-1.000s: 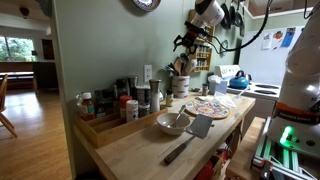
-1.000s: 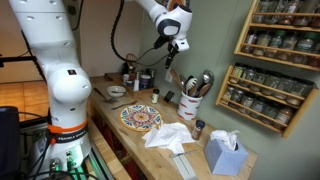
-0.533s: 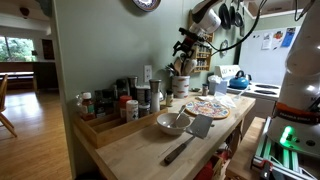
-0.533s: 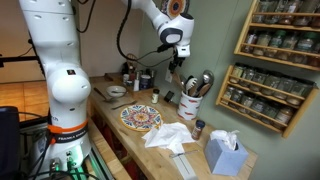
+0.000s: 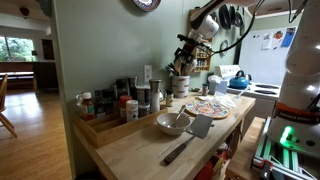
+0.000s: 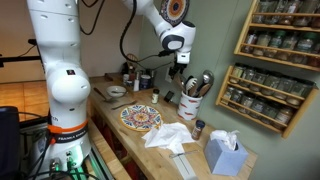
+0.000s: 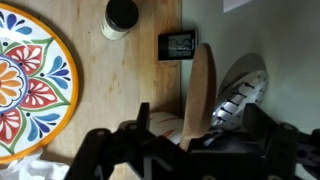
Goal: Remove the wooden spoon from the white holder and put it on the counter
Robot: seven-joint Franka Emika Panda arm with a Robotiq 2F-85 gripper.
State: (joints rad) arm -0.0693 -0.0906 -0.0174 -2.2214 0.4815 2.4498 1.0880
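Basically, task barely started:
- painted plate (image 7: 30,80) on the counter (image 7: 140,70), left of the white holder (image 6: 192,104).
- gripper (image 6: 180,71) hovers just above the holder, fingers spread wide, gripping nothing.
- wooden spoon (image 7: 199,85) stands in the holder beside a slotted metal spoon (image 7: 240,95); grasp, lift-out and placing all left.

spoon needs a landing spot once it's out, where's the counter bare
Bare counter lies between the spice tray and the spatula. A narrower strip runs beside the patterned plate. It is crowded around the white holder.
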